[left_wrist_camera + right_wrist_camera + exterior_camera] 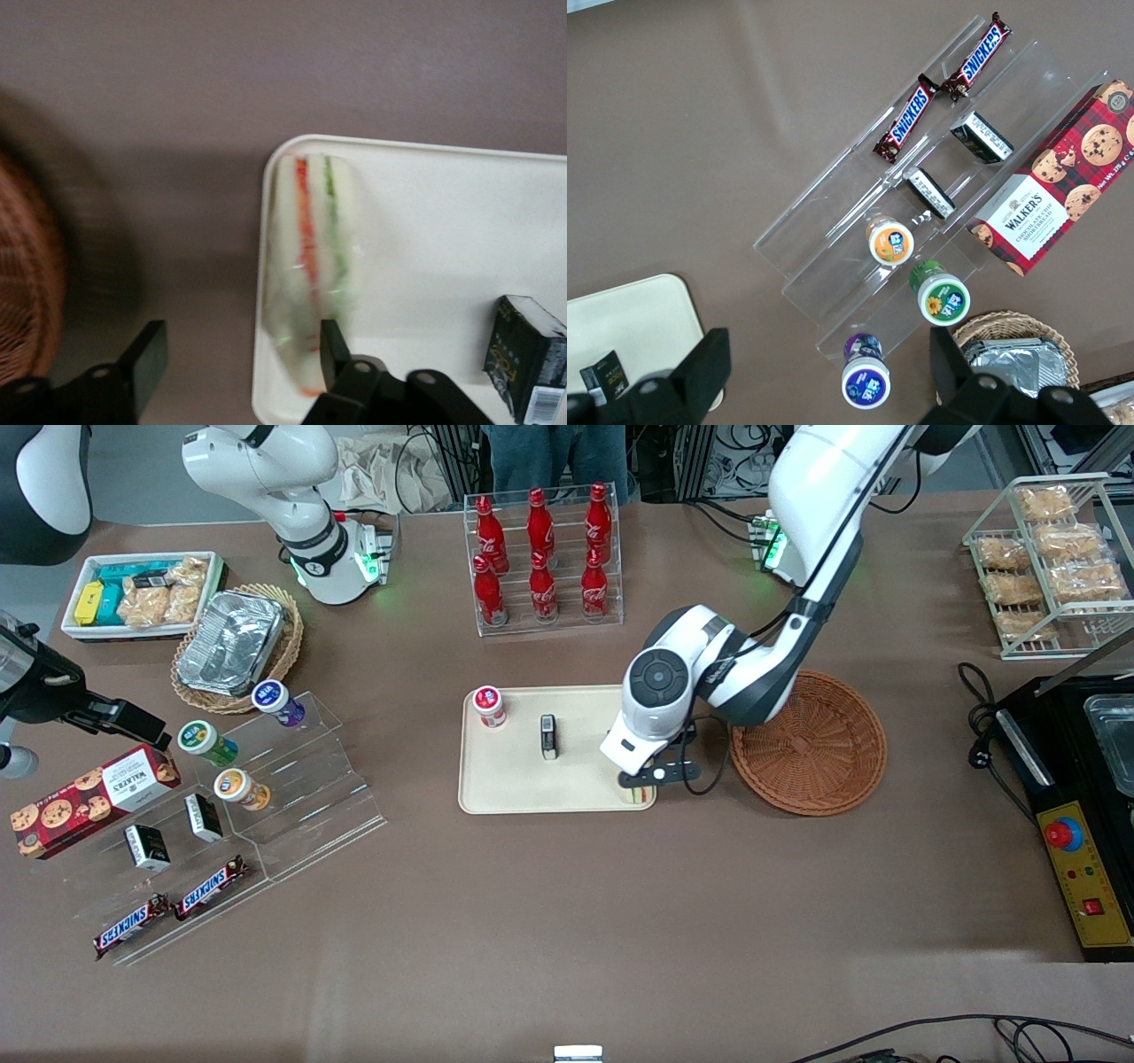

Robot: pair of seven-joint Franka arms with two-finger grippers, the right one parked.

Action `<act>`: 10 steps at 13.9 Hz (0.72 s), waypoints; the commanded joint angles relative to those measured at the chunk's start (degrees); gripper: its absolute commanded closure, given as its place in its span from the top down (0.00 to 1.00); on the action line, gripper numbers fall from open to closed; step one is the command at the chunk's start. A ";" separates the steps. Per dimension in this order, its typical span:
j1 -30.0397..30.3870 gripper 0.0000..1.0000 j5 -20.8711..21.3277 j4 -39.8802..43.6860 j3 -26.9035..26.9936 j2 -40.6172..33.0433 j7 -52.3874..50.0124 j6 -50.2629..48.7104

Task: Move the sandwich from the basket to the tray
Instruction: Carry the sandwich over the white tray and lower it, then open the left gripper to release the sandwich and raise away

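Raised well above the tray's (532, 788) corner nearest the basket (811, 744), the gripper (651, 779) is spread wide, w/ the sandwich (312, 266) lying below one of its two fingers but gripped by neither, as far as I can judge. In the wrist view one finger (331, 345) overlaps the sandwich's end, but is well above it, while the other finger (146, 354) is well apart from it, over the bare worktop (266, 71) outside the tray rim. So the sandwich is already in the tray, just inside the rim at that corner, w/ its red and green filling stripes facing up. Its long axis runs along the tray's short edge, approx. parallel to the fingers' faces, so the opening direction crosses the narrow thickness of the bread. The basket looks empty in the front view, and it sits beside the tray toward the working arm's end of the worktop. From this I judge the placing is done or almost done; the coming move is prob. sideways away from the tray, over the basket. The relation that matters: the near finger is so far above the bread that no sideways drift could drag the wedge or tip it over the rim. A small black box (527, 367) also stands in the tray, apart from the sandwich, and should not interfere.
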 commanded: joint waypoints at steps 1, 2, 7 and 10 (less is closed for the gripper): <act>4.13 0.99 -0.74 -1.35 -0.41 -8.03 5.46 -9.35; 6.24 0.99 -2.66 -1.27 -0.32 -9.62 8.80 -12.26; 16.96 0.99 -2.51 -1.00 -0.15 -18.84 26.46 -22.28; 21.45 0.99 0.99 -1.00 0.03 -24.64 36.32 -26.77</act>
